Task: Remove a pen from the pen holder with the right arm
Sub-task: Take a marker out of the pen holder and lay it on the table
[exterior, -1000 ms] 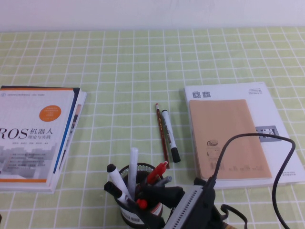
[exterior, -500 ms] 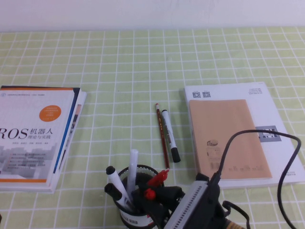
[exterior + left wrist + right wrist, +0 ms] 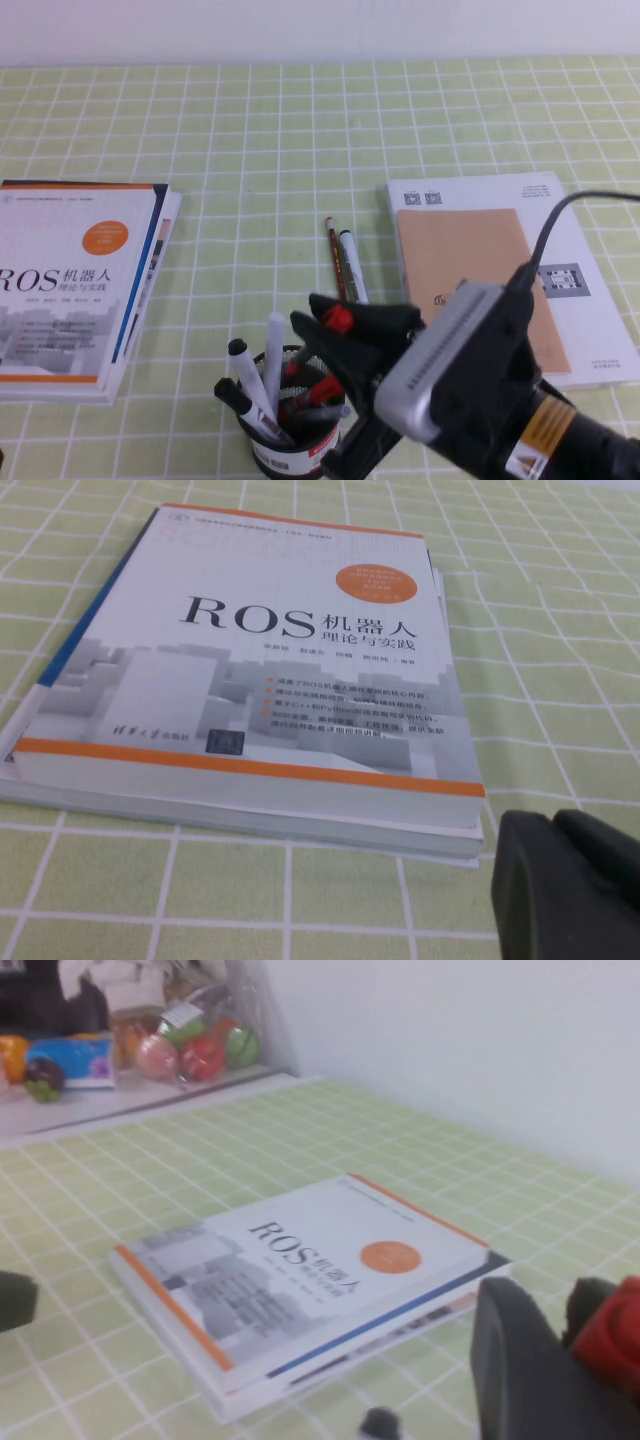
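Your bench wears a green-and-white checked cloth, with a plain white wall behind; your right end effector hangs just above the black mesh pen holder, closed tight on a red-capped pen; your left end effector sits beside the white ROS textbook; its state you cannot tell.

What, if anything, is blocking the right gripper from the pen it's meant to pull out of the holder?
Nothing visible. The right gripper is shut on a red-capped pen above the pen holder, with other pens standing below. The left gripper sits beside the book, away from the holder.
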You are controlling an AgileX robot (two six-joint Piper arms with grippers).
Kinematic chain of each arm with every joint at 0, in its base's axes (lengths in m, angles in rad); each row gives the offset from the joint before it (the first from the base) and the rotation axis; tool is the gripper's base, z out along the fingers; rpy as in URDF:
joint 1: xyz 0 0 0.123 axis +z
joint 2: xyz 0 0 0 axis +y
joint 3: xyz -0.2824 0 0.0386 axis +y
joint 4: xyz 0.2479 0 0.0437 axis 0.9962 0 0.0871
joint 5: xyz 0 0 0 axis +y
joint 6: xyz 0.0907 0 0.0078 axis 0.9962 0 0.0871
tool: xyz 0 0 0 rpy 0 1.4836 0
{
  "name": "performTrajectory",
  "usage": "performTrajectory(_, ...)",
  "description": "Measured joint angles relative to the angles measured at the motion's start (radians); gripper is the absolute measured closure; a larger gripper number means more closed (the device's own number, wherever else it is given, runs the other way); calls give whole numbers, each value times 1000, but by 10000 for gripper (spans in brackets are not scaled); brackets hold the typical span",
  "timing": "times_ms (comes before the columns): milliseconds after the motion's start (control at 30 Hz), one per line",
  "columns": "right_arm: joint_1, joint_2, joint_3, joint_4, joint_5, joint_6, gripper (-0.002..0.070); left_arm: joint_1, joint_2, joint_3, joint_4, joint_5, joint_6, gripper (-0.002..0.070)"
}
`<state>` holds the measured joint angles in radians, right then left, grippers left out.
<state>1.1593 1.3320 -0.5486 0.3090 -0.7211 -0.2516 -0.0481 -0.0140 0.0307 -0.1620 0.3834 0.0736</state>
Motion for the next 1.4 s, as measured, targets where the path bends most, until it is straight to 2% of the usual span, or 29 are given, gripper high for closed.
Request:
performTrajectory(133, 0, -63, -94, 193, 158, -246, 624, 0, 0, 0, 0, 0, 0, 683)
performTrajectory(267, -6, -75, -172, 429, 201, -548, 624, 0, 0, 0, 0, 0, 0, 683)
performTrajectory(333, -30, -75, -197, 493, 222, -625, 624, 0, 0, 0, 0, 0, 0, 683)
performTrajectory(433, -101, -75, -230, 501, 295, -647, 624, 0, 0, 0, 0, 0, 0, 683)
performTrajectory(633, -311, -42, -312, 424, 516, -481, 624, 0, 0, 0, 0, 0, 0, 683)
performTrajectory(867, -508, 106, -528, 205, 950, -130, 624, 0, 0, 0, 0, 0, 0, 683)
performTrajectory(967, -535, 193, -635, 135, 1091, -25, 624, 0, 0, 0, 0, 0, 0, 683)
performTrajectory(1400, -576, 651, -1141, 73, 1504, 100, 624, 0, 0, 0, 0, 0, 0, 683)
